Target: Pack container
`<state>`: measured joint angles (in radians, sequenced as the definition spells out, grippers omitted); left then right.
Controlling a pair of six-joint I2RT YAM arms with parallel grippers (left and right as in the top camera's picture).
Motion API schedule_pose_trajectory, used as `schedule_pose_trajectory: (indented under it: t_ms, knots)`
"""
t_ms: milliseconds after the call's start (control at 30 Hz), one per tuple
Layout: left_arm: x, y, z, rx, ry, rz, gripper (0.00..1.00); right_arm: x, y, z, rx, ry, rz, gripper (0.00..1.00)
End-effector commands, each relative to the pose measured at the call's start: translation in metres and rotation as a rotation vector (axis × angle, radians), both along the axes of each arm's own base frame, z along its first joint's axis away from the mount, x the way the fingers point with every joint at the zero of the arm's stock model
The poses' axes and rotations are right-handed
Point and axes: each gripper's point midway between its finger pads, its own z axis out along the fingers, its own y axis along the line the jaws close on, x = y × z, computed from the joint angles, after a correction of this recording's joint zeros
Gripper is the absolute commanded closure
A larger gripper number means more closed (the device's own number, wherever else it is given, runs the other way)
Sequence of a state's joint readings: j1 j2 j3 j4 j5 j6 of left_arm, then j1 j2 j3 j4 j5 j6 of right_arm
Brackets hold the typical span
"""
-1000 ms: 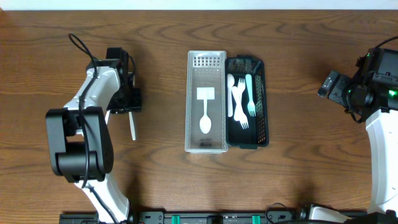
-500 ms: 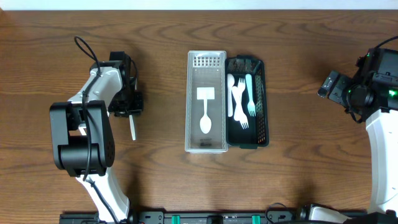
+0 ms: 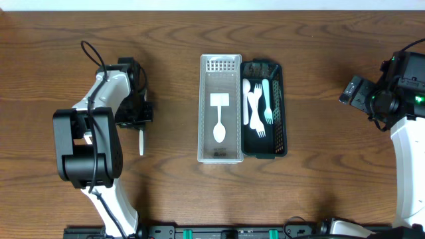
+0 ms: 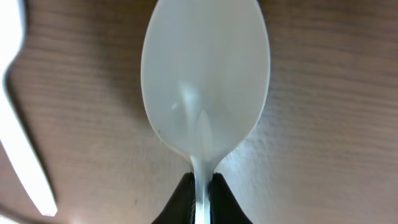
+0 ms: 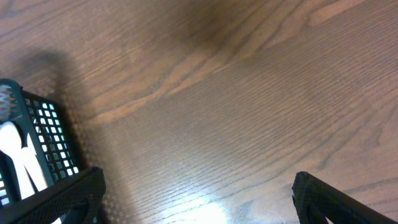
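My left gripper (image 4: 201,186) is shut on the neck of a white plastic spoon (image 4: 205,81), whose bowl fills the left wrist view just above the wood. In the overhead view the left gripper (image 3: 137,114) is left of the containers and the held spoon's handle sticks out in front of it. A clear plastic container (image 3: 206,109) at the centre holds a white spoon (image 3: 219,131). A dark mesh basket (image 3: 280,113) beside it holds white and teal forks (image 3: 260,109). My right gripper (image 3: 354,93) is open and empty at the far right; its jaws also show wide apart in the right wrist view (image 5: 199,205).
Another white utensil (image 3: 141,142) lies on the wooden table just to the left of the left gripper; its handle shows in the left wrist view (image 4: 25,155). A corner of the basket (image 5: 37,143) shows in the right wrist view.
My left gripper has shifted slightly at the wrist. The white spoon in it has moved a little toward the table's front edge. The right arm has not moved.
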<state>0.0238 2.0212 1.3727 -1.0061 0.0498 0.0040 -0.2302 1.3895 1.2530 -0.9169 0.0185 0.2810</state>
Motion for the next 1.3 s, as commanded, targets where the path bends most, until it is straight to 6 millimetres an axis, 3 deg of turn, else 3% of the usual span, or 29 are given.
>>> schedule_pose_trajectory:
  t_ms: [0,100,200,367,500,800,933,1000,1133,1200,1267]
  knots:
    - [0.035,-0.013,0.058,-0.04,-0.18,-0.019,0.94,-0.002,-0.003,-0.004,-0.004,0.013,-0.008,0.01]
    - [0.049,-0.038,0.107,-0.108,-0.315,-0.056,0.94,-0.002,-0.003,-0.004,-0.004,0.013,-0.008,0.01]
    - [0.049,-0.071,0.153,-0.179,-0.45,-0.124,0.94,-0.002,-0.003,-0.004,-0.004,0.013,-0.008,0.01]
    - [0.031,-0.123,0.188,-0.232,-0.533,-0.236,0.94,-0.002,-0.003,-0.004,-0.004,0.013,-0.008,0.01]
    - [0.025,-0.16,0.181,-0.265,-0.528,-0.275,0.94,-0.002,-0.003,-0.004,-0.004,0.013,-0.008,0.01]
    - [0.02,-0.21,0.113,-0.274,-0.405,-0.311,0.93,-0.001,-0.003,-0.004,-0.005,0.012,-0.008,0.01]
    - [0.016,-0.218,0.102,-0.271,-0.376,-0.33,0.86,-0.002,-0.003,-0.004,-0.004,0.012,-0.008,0.01]
    - [0.017,-0.218,0.109,-0.275,-0.392,-0.329,0.75,-0.002,-0.003,-0.004,-0.005,0.013,-0.007,0.01]
    - [0.023,-0.205,0.141,-0.285,-0.458,-0.307,0.53,-0.002,-0.003,-0.004,-0.005,0.013,-0.007,0.01]
    - [0.026,-0.19,0.162,-0.283,-0.504,-0.31,0.41,-0.002,-0.003,-0.004,-0.005,0.013,-0.007,0.01]
    - [0.029,-0.17,0.176,-0.262,-0.546,-0.315,0.37,-0.001,-0.003,-0.004,-0.005,0.012,-0.007,0.01]
